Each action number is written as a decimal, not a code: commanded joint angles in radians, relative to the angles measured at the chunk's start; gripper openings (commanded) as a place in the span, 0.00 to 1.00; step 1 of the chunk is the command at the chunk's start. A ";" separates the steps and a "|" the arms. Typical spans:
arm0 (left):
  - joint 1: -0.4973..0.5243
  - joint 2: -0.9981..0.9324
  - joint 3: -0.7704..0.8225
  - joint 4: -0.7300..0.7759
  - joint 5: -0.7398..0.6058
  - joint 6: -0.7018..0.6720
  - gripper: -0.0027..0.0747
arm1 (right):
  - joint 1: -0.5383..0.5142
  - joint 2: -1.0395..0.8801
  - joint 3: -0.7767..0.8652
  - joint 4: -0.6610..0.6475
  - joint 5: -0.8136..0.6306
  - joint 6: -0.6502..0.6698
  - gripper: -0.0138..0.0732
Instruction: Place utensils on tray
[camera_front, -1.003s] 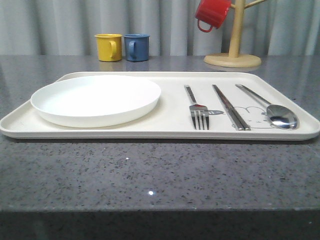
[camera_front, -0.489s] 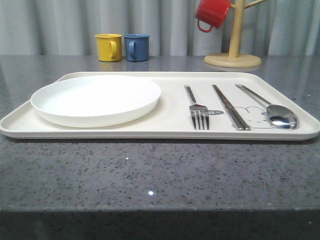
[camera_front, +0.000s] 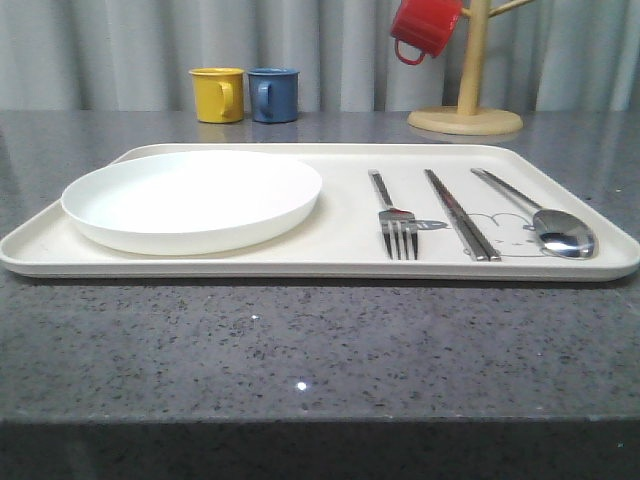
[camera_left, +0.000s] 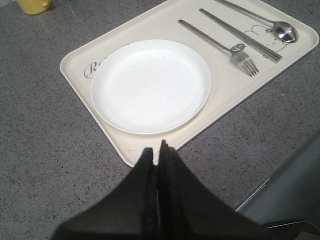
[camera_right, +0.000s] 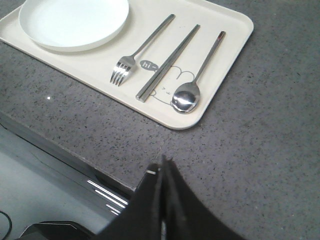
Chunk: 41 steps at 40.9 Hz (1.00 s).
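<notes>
The cream tray (camera_front: 330, 255) lies across the middle of the grey table. On its left half sits the round white plate (camera_front: 190, 198). On its right half lie the fork (camera_front: 393, 217), the chopsticks (camera_front: 460, 214) and the spoon (camera_front: 548, 222), side by side, working ends toward me. The left wrist view has the tray (camera_left: 80, 65), plate (camera_left: 150, 85), fork (camera_left: 220, 42), chopsticks (camera_left: 240, 29) and spoon (camera_left: 272, 24); my left gripper (camera_left: 156, 150) is shut and empty above the tray's near rim. My right gripper (camera_right: 162, 165) is shut and empty over bare table, short of the tray (camera_right: 230, 30) and spoon (camera_right: 190, 90).
A yellow mug (camera_front: 218, 94) and a blue mug (camera_front: 273, 94) stand at the back of the table. A wooden mug stand (camera_front: 467, 100) at the back right holds a red mug (camera_front: 424, 27). The table's front edge (camera_front: 320, 420) runs close to me.
</notes>
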 joint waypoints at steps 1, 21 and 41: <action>-0.007 0.001 -0.025 -0.007 -0.069 -0.008 0.01 | 0.002 0.008 -0.020 -0.010 -0.058 -0.008 0.08; 0.217 -0.227 0.345 -0.001 -0.520 -0.008 0.01 | 0.002 0.008 -0.020 -0.010 -0.059 -0.008 0.08; 0.491 -0.610 0.896 -0.001 -1.075 -0.008 0.01 | 0.002 0.008 -0.020 -0.010 -0.059 -0.008 0.08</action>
